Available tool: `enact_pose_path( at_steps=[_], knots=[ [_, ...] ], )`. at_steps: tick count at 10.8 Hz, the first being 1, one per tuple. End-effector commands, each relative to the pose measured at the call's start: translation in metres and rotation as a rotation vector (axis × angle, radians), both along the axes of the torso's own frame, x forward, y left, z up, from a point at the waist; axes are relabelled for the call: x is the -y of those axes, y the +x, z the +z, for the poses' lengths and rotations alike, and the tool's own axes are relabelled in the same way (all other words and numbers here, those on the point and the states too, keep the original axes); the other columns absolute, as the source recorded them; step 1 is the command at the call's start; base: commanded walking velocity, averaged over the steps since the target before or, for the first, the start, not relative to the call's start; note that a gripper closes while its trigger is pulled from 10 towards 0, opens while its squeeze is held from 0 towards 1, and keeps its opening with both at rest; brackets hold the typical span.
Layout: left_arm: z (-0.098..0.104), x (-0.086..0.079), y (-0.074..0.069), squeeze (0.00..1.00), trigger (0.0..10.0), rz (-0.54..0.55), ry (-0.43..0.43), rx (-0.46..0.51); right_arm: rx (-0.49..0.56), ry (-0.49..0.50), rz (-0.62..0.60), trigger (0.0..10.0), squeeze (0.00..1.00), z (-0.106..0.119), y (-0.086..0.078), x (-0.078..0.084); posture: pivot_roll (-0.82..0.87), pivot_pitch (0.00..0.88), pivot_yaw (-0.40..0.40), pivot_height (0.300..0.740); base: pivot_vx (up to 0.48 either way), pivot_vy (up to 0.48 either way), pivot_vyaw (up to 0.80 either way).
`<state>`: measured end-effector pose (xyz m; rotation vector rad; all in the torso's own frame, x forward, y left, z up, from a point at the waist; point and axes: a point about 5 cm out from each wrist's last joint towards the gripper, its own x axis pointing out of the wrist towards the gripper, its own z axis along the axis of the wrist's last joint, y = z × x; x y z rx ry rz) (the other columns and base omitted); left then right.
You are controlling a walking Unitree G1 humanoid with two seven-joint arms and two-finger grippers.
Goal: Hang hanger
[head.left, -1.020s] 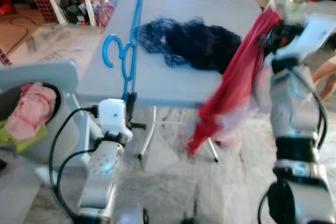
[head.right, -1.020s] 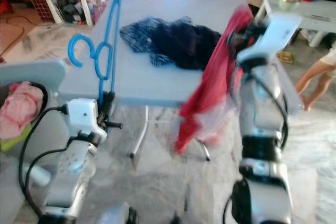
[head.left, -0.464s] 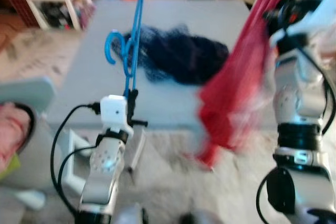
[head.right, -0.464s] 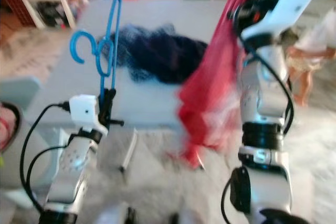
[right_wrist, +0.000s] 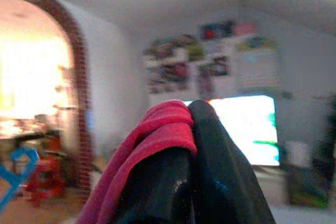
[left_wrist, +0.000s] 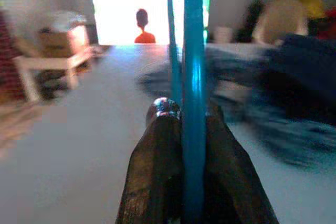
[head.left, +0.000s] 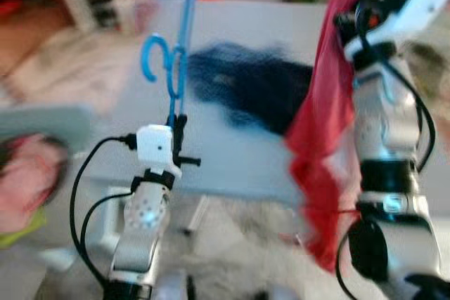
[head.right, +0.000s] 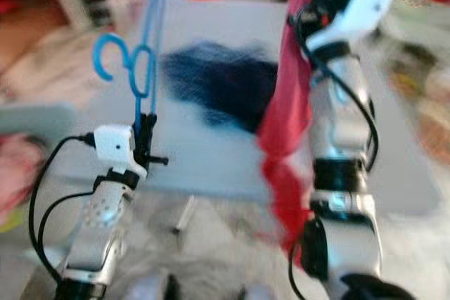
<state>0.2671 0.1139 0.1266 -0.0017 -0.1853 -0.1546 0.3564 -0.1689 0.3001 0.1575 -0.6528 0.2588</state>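
The hanger (head.left: pixel 176 54) is showing bright blue against the pale grey surface (head.left: pixel 232 152). A red cloth (head.left: pixel 325 124) is hanging beside the silver right arm (head.left: pixel 383 124). A dark navy heap of clothes (head.left: pixel 246 89) is lying blurred, its pattern unreadable. The left gripper (left_wrist: pixel 181 124) is showing black fingers (left_wrist: pixel 152 171) under a white wrist box (head.left: pixel 156 147). Something pink (head.left: pixel 28 180) is sitting at the left edge.
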Motion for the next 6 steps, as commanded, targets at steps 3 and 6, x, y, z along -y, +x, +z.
enact_pose_path(
  at_steps=[3, 6],
  knots=[
    [-0.01, -0.007, -0.001, 0.0, 10.0, 0.054, 0.016, -0.041, 0.107, 0.035, 0.068, 0.0, 0.0, 0.039, 0.011, -0.03, 0.07, 0.084, -0.038, 0.74, 0.215, 0.087, 0.37],
    [-0.01, -0.006, 0.0, 0.0, 10.0, 0.064, 0.01, -0.04, 0.228, 0.078, -0.064, 0.0, 0.0, 0.118, 0.024, -0.02, 0.1, 0.08, -0.067, 0.74, 0.0, 0.0, 0.0]
  ],
)
